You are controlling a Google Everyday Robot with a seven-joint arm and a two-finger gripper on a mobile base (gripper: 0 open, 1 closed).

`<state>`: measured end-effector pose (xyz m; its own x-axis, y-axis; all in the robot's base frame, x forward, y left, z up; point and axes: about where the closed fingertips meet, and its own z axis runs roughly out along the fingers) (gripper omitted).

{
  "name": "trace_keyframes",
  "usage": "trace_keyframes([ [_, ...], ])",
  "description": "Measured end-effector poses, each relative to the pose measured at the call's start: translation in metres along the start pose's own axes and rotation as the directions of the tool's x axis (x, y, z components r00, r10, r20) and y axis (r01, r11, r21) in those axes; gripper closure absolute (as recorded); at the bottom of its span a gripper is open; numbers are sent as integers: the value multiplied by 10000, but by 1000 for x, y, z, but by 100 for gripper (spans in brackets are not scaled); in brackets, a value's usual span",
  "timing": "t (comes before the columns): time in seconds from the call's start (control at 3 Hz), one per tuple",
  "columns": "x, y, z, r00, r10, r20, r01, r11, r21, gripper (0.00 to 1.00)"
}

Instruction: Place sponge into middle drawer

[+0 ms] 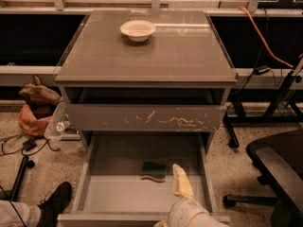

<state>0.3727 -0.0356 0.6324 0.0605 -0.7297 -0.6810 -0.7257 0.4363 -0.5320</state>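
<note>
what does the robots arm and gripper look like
The gripper, low over the drawer's front edge, has pale cream fingers that are flat and tapered. Behind them is a rounded white wrist with a smooth shell. No cables show.
</note>
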Motion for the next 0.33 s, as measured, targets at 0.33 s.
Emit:
trace_keyframes([
  [0.33,-24,-8,-16,9972,-701,-261,712,9966,422,0],
])
